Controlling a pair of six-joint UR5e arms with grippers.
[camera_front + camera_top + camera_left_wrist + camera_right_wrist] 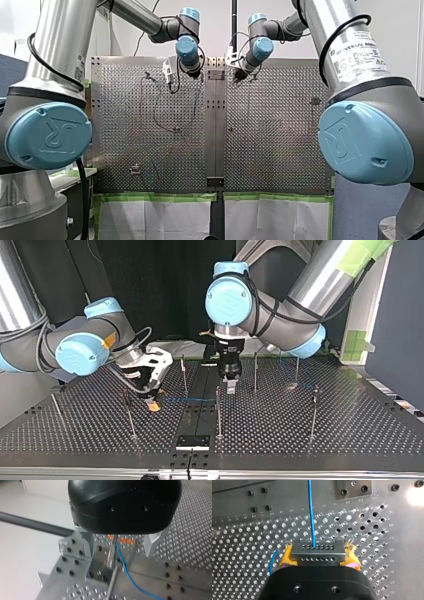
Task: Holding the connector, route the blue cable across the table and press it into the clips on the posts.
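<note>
right jaws clamped on connector [317, 552] (yellow pads [285, 558]) | left jaws apart, astride blue cable [119, 555] and post [113, 581]

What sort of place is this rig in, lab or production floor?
Probably a robotics lab test cell: my left arm and my right arm stand over a perforated table set with thin posts and a blue cable; green tape edges it.
</note>
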